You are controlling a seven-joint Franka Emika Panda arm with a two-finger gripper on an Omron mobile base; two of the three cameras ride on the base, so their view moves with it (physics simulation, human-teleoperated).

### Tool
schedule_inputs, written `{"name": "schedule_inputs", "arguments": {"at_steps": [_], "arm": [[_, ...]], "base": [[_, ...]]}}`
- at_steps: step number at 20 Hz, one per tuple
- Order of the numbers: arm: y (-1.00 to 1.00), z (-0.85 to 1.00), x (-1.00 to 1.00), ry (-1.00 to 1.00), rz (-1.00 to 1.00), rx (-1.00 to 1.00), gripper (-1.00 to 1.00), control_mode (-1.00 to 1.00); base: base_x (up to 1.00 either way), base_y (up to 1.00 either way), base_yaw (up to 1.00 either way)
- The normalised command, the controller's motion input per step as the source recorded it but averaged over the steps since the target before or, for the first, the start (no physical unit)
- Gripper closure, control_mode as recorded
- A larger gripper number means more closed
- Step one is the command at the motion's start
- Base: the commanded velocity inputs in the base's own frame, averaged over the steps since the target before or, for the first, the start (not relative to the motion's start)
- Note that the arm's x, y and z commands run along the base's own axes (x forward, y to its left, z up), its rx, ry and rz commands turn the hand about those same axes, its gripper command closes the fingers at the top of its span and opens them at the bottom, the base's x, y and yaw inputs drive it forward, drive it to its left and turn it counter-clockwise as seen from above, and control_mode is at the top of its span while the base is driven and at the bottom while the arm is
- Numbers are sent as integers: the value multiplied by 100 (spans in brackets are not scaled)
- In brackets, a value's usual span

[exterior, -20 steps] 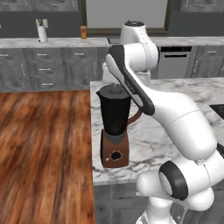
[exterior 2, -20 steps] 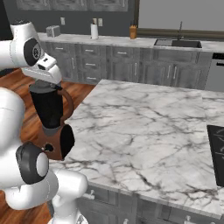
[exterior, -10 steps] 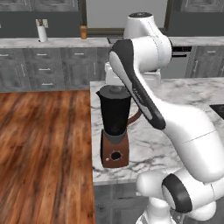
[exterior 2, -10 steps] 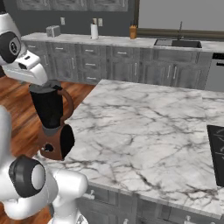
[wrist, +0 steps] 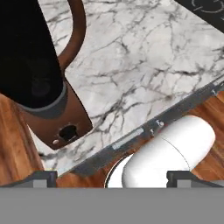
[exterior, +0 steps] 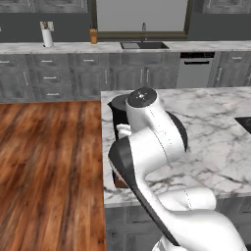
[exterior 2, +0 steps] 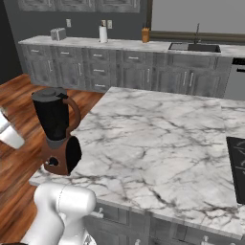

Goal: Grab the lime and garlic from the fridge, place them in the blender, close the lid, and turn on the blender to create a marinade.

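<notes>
Your gripper (wrist: 112, 177) stands wide open, holding nothing, beside the blender (exterior 2: 56, 131); lid (exterior 2: 48, 94) looks seated on it, hard to confirm.

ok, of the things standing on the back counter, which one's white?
The white canister, between the grey toaster to its left and the brown container nearer the sink.

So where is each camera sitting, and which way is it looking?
Left base view: behind the arm's left, looking forward and down at the marble counter; the white arm hides most of the blender.
Right base view: behind the arm's right, facing the blender; white arm parts at lower left.
Hand view: on the hand, looking down at the blender's base, gripper open.
All share the blender and counter.
</notes>
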Motion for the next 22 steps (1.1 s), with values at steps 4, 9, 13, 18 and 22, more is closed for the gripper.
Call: {"name": "schedule_inputs", "arguments": {"at_steps": [4, 9, 13, 18, 22], "arm": [[36, -93, -60, -8, -67, -5, -100, -100], [19, -67, 0, -25, -44, -10, -100, -100], [0, -51, 2, -20, -26, -5, -100, -100], [0, -51, 2, -12, -20, 0, -100, -100], [0, -56, 23, -5, -15, 0, -100, -100]], "base": [[0, 0, 0], [0, 0, 0], [0, 0, 0], [0, 0, 0], [0, 0, 0]]}}
